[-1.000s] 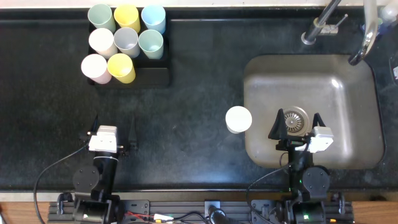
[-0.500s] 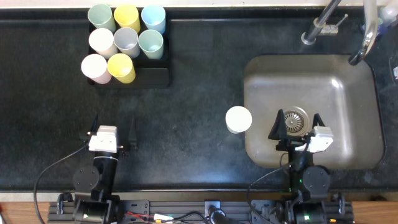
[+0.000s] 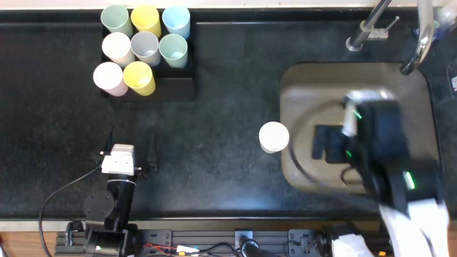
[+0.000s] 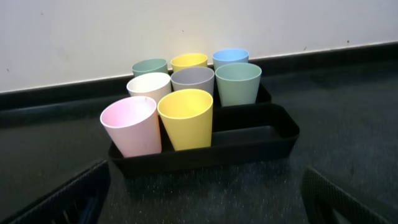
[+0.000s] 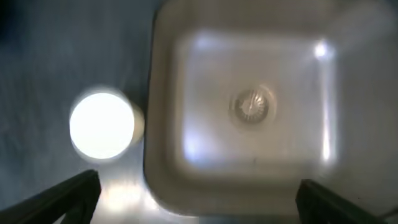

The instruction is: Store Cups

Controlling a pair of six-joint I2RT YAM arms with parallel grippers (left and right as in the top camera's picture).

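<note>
Loose cup: a white round plastic cup (image 3: 273, 137) stands on the counter (image 3: 214, 114), just beside the left rim of the sink and well apart from the tray. From above it is a plain white disc, so I cannot tell whether its mouth faces up or down.
Tray: a black rectangular plastic tray (image 3: 178, 89) sits at the counter's far left, close to the back wall.
Stored cups: eight upright plastic cups stand in the tray. The back row is a sage green cup (image 3: 114, 18), a yellow cup (image 3: 145, 18) and a light blue cup (image 3: 176, 20). The middle row is a cream white cup (image 3: 116, 46), a grey cup (image 3: 145, 46) and a second green cup (image 3: 173, 50). In front are a pale pink cup (image 3: 108, 77) and a second yellow cup (image 3: 139, 77).
Free slot: the front right compartment of the tray holds no cup.
Left hand (image 3: 131, 148): well above the counter in front of the tray, fingers spread, holding nothing.
Right hand (image 5: 198, 186): raised above the sink basin, with the white cup off to the left. Its fingers are spread wide and hold nothing.
Sink: a stainless steel basin (image 3: 300, 78) set into the counter at the right.
Faucet: a chrome faucet (image 3: 371, 25) behind the sink.
</note>
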